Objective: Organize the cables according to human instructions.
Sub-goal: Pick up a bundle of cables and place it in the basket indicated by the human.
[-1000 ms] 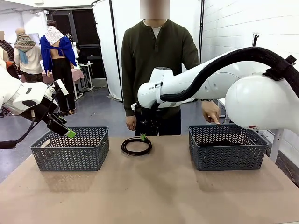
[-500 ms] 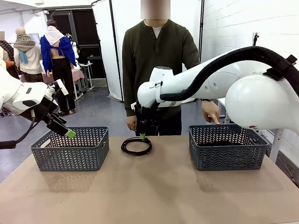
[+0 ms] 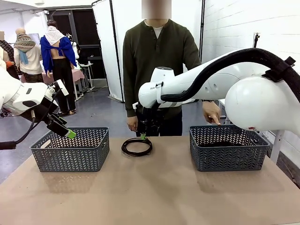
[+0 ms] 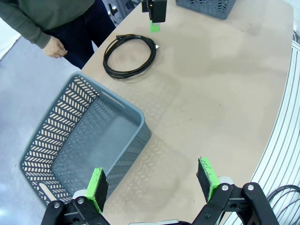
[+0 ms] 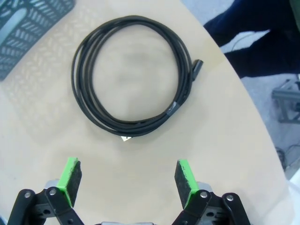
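Observation:
One coiled black cable (image 3: 137,146) lies flat on the table near its far edge, between two baskets; the wrist views show the cable (image 5: 133,79) (image 4: 130,57) with a small plug end. My right gripper (image 3: 143,136) (image 5: 126,171) hangs just above the coil's near side, open, with nothing between its green pads. Over the left basket (image 3: 70,150), my left gripper (image 3: 69,133) (image 4: 152,180) is raised and open, also holding nothing. The human (image 3: 157,61) stands at the far side, one hand (image 3: 212,112) held over the right basket (image 3: 227,147). Something dark shows through that basket's lattice.
The left basket (image 4: 84,140) looks empty inside. My right arm's white links span from picture right to the table's middle. The near half of the brown table (image 3: 150,192) is bare. The person's other hand (image 4: 55,47) hangs by the table edge near the cable.

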